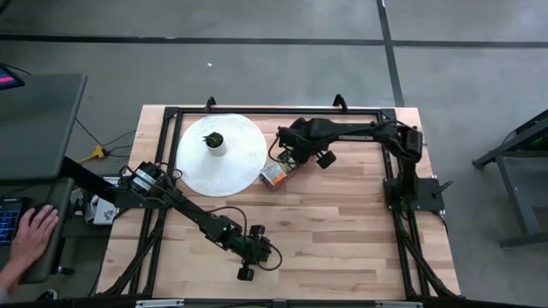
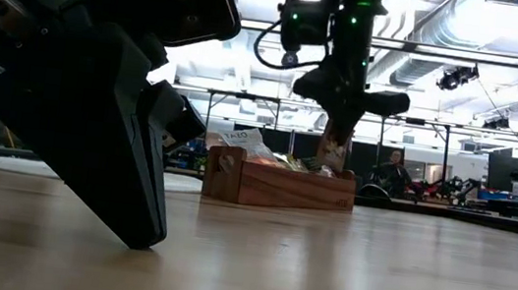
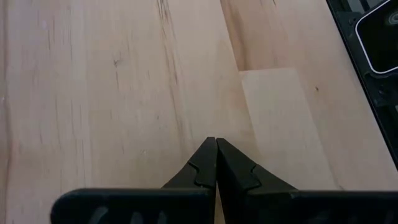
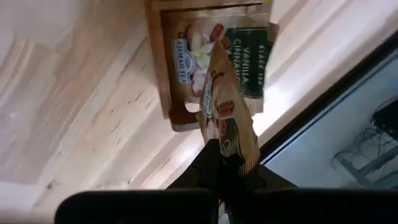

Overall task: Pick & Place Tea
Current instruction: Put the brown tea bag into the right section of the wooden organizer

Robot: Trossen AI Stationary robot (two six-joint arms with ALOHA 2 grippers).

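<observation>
My right gripper [image 1: 289, 156] [image 2: 338, 125] hangs over the long brown wooden box [image 2: 279, 185] [image 4: 163, 68], which stands beside the white round disc [image 1: 240, 162] on the table's far half. It is shut on a brownish tea sachet [image 4: 225, 102] [image 2: 334, 152]. More sachets stand in the box, among them a white-and-orange one [image 4: 189, 53] and a green one [image 4: 249, 62]. My left gripper [image 1: 247, 269] [image 3: 216, 144] is shut on nothing, low over bare wood near the table's near edge. My right gripper pinches the brownish sachet between its two fingers at the sachet's upper end [image 4: 231, 144]. The fingers come from above, pointing down. The sachet hangs below them over the box, its lower end [image 2: 333, 164] about level with the box's top; whether it is clear I cannot tell.
The white disc carries a small white pot with a green plant [image 1: 214, 139]. A black frame [image 1: 257, 111] runs along the table's far and side edges. Bare wood [image 1: 342, 231] fills the table's middle and near right. A person's hand [image 1: 34, 229] rests on a keyboard beyond the left edge.
</observation>
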